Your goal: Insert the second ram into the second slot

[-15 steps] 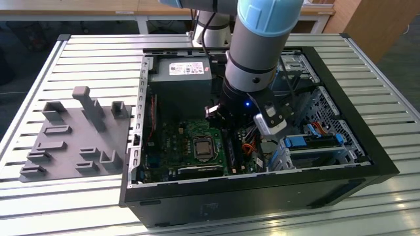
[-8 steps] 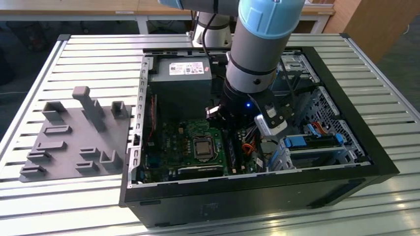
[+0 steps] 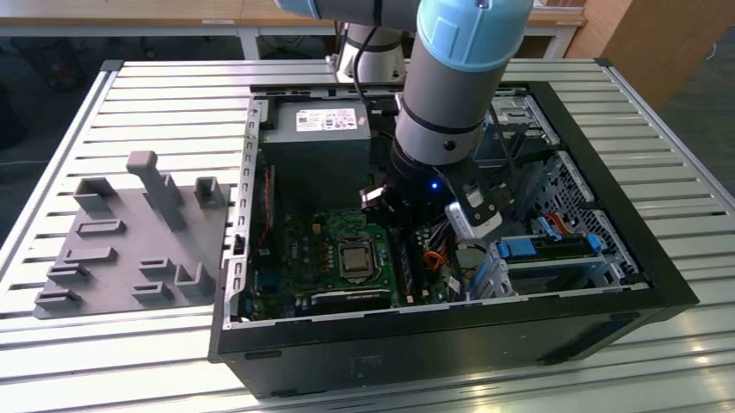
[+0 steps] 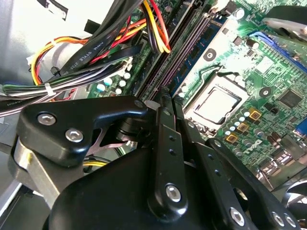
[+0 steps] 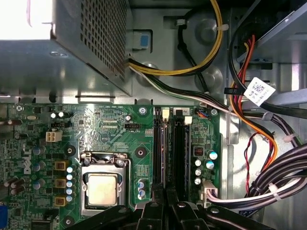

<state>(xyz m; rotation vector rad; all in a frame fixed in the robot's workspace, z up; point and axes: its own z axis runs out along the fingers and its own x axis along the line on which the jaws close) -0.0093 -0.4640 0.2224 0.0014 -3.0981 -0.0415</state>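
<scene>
My gripper (image 3: 404, 222) is low inside the open computer case (image 3: 643, 284), over the ram slots (image 5: 171, 148) beside the CPU socket (image 5: 102, 188). In both wrist views the black fingers (image 4: 163, 124) lie close together, shut, with the gripper's tips (image 4: 168, 97) at the near end of a dark slot (image 4: 180, 57). A thin blue ram stick (image 4: 195, 49) stands seated in the slot on the CPU side of the tips. I cannot tell whether this is the second ram, but nothing sits between the fingers. White slot latches (image 5: 165, 113) show at the slots' far end.
Bundles of black, yellow, red and orange cables (image 4: 96, 52) hang close beside the slots. The grey power supply (image 3: 316, 129) fills the case's far part, and blue drive-bay tabs (image 3: 534, 249) sit toward the exterior view's right. A grey fixture plate (image 3: 126, 241) lies on the slatted table outside the case.
</scene>
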